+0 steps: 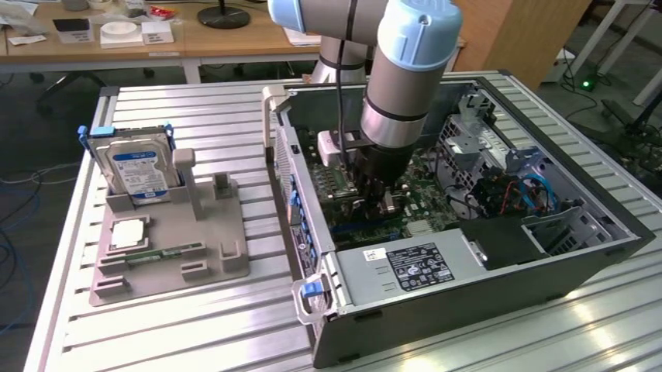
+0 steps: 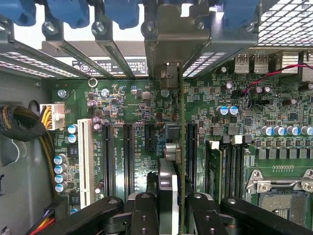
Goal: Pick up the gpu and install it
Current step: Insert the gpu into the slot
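Currently claw is clamped on the gpu, held edge-on directly beneath it, over the motherboard slots inside the case. Card judged light, stiff, fragile: grip the top edge, avoiding the cooler and components.

Gripper is down inside the open PC case, clamped on the gpu, which stands edge-on over the motherboard. Room is tight: slot brackets with blue clips crowd the card's bracket end, expansion slots flank it. Power supply, cable bundle and drive cage box in the arm; the fixture tray outside is open from above.
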### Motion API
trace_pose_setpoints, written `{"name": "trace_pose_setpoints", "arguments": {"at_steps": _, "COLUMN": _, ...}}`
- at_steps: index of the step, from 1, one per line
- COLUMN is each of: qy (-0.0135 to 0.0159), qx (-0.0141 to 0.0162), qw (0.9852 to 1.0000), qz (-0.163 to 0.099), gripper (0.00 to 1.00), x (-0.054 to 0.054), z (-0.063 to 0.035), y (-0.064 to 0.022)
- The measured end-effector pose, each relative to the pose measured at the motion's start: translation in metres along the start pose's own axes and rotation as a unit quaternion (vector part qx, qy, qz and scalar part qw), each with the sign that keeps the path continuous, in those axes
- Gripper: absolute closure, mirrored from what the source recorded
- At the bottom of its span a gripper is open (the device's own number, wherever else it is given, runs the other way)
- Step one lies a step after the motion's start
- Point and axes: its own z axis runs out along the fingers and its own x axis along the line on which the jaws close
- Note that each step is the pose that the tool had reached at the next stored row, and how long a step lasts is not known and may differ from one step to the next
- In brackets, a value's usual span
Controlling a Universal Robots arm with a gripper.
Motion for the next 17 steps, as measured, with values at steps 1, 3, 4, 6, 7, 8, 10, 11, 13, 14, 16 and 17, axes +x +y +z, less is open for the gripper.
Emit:
{"name": "trace_pose_setpoints", "arguments": {"at_steps": 1, "qy": 0.0000, "qx": 0.0000, "qw": 1.0000, "qz": 0.000, "gripper": 0.72, "x": 0.0000, "z": 0.0000, "y": 0.0000}}
{"name": "trace_pose_setpoints", "arguments": {"at_steps": 3, "qy": 0.0000, "qx": 0.0000, "qw": 1.0000, "qz": 0.000, "gripper": 0.72, "x": 0.0000, "z": 0.0001, "y": 0.0000}}
{"name": "trace_pose_setpoints", "arguments": {"at_steps": 4, "qy": -0.0001, "qx": 0.0001, "qw": 1.0000, "qz": 0.000, "gripper": 0.72, "x": 0.0000, "z": 0.0004, "y": 0.0000}}
{"name": "trace_pose_setpoints", "arguments": {"at_steps": 6, "qy": -0.0001, "qx": 0.0001, "qw": 1.0000, "qz": 0.000, "gripper": 0.72, "x": 0.0000, "z": 0.0008, "y": 0.0002}}
{"name": "trace_pose_setpoints", "arguments": {"at_steps": 7, "qy": 0.0000, "qx": 0.0000, "qw": 1.0000, "qz": 0.000, "gripper": 0.72, "x": 0.0000, "z": 0.0008, "y": 0.0002}}
{"name": "trace_pose_setpoints", "arguments": {"at_steps": 8, "qy": 0.0001, "qx": 0.0000, "qw": 1.0000, "qz": 0.000, "gripper": 0.72, "x": 0.0000, "z": 0.0010, "y": 0.0003}}
{"name": "trace_pose_setpoints", "arguments": {"at_steps": 10, "qy": 0.0000, "qx": 0.0000, "qw": 1.0000, "qz": 0.000, "gripper": 0.72, "x": 0.0000, "z": 0.0016, "y": 0.0003}}
{"name": "trace_pose_setpoints", "arguments": {"at_steps": 11, "qy": 0.0000, "qx": 0.0000, "qw": 1.0000, "qz": 0.000, "gripper": 0.72, "x": 0.0001, "z": 0.0019, "y": 0.0004}}
{"name": "trace_pose_setpoints", "arguments": {"at_steps": 13, "qy": 0.0001, "qx": -0.0001, "qw": 1.0000, "qz": 0.000, "gripper": 0.72, "x": 0.0001, "z": 0.0027, "y": 0.0004}}
{"name": "trace_pose_setpoints", "arguments": {"at_steps": 14, "qy": 0.0001, "qx": -0.0001, "qw": 1.0000, "qz": 0.000, "gripper": 0.72, "x": 0.0001, "z": 0.0030, "y": 0.0004}}
{"name": "trace_pose_setpoints", "arguments": {"at_steps": 16, "qy": 0.0002, "qx": 0.0000, "qw": 1.0000, "qz": 0.000, "gripper": 0.72, "x": 0.0001, "z": 0.0040, "y": 0.0004}}
{"name": "trace_pose_setpoints", "arguments": {"at_steps": 17, "qy": 0.0000, "qx": 0.0001, "qw": 1.0000, "qz": 0.000, "gripper": 0.72, "x": 0.0001, "z": 0.0047, "y": 0.0003}}
